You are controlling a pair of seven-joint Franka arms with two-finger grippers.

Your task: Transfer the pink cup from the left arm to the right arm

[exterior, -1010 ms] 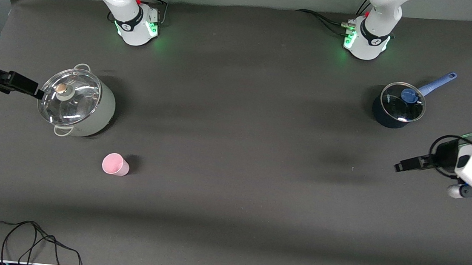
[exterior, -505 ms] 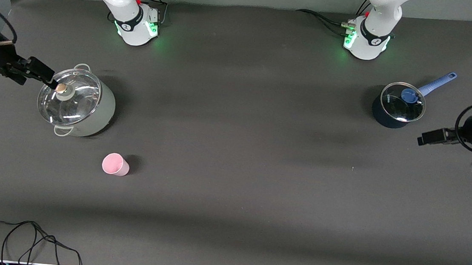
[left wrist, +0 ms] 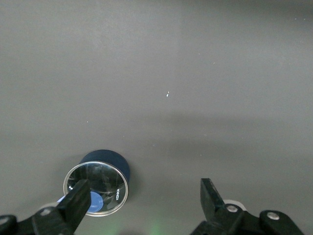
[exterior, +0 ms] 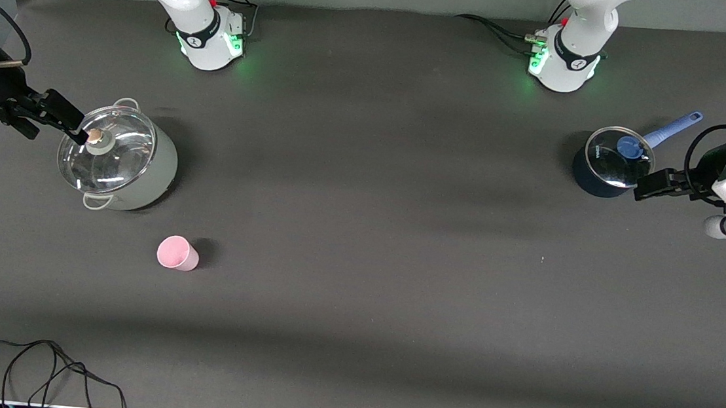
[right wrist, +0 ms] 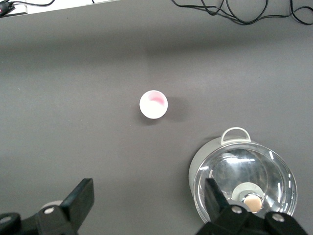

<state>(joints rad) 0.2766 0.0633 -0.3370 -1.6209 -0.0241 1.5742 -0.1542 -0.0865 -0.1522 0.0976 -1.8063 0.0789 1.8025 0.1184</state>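
Cup [exterior: 177,253] stands upright at lower left of the frame, untouched. Right gripper [exterior: 71,124] hangs released over the pot [exterior: 118,159]; left gripper [exterior: 657,186] hangs released beside the saucepan [exterior: 611,162].

Lidded grey pot [exterior: 118,161], blue saucepan [exterior: 609,165], black cable [exterior: 27,365].

I see even, soft light from above on the dark table [exterior: 361,230]. The pink cup [exterior: 177,253] throws a short shadow, both glass lids show glare, and all views are sharp.
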